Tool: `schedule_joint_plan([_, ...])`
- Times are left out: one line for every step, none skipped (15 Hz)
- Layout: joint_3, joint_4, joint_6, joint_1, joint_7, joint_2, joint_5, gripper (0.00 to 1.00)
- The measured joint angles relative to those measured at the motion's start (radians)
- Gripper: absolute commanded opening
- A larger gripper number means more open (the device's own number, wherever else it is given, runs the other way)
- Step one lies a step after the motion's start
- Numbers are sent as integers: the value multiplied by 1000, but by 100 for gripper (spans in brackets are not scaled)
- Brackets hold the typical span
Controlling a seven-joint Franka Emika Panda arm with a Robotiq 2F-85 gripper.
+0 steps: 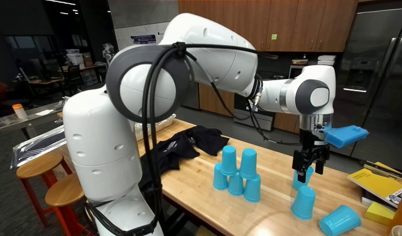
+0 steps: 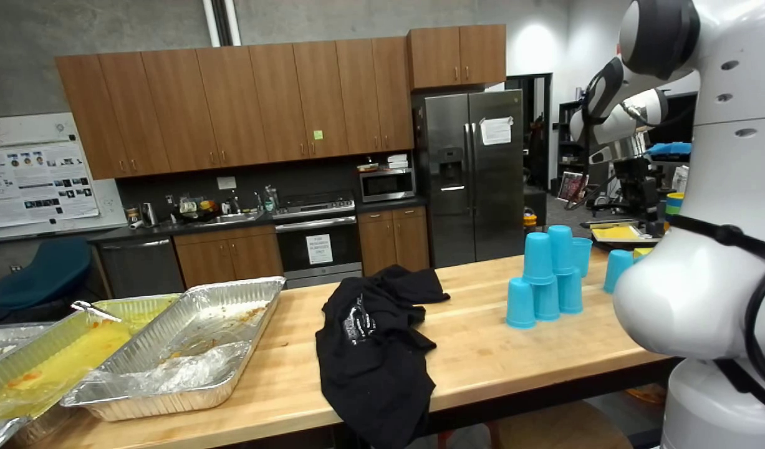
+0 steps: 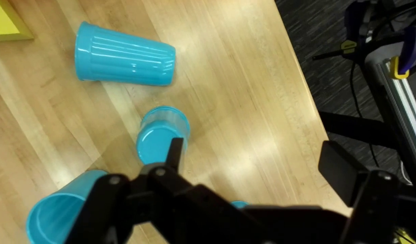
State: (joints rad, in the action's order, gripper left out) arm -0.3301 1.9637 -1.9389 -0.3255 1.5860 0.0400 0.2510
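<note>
The spread, empty hand (image 1: 310,172) hangs above the tabletop (image 1: 194,180), apparently pre-grasp; taking the lone inverted cup (image 1: 303,203) would call for alignment, then descent

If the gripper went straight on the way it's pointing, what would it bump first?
Maybe the lone upside-down blue cup: in the wrist view, one finger overlaps its edge. Otherwise, probably the wooden tabletop; the depth is hard to tell.

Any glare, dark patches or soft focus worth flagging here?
Wrist view: bright streaks on the lying blue cup, glare on the tabletop, gripper dark and slightly soft. In an exterior view, the wall has a bright spot; in an exterior view, the far room is dim.
</note>
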Motion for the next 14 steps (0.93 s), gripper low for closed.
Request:
schedule_joint_plan([-1,-1,-15,-4,20,8,-1,100])
schedule_joint_plan([-2,-1,-30,-8,37,16,-1,100])
schedule_joint_plan([-3,-3,-45,-14,54,23,-1,100])
schedule_joint_plan([-5,-7,-62,-19,68,32,-1,100])
schedule_joint_plan([-7,-12,-75,-26,84,41,-1,100])
schedule_joint_plan([-9,-18,-87,-33,101,49,-1,100])
schedule_joint_plan([-11,-27,-99,-41,122,59,-1,100])
schedule_joint_plan([-13,-36,-108,-49,141,69,-1,100])
schedule_joint_plan([-15,-47,-116,-56,159,79,-1,100])
schedule_joint_plan([-16,-58,-121,-63,176,90,-2,100])
schedule_joint_plan([-16,-70,-125,-68,188,101,-3,100])
schedule_joint_plan([-16,-81,-125,-72,197,113,-3,100])
schedule_joint_plan([-16,-91,-125,-74,204,125,-3,100])
schedule_joint_plan([-16,-99,-125,-74,211,137,-3,100])
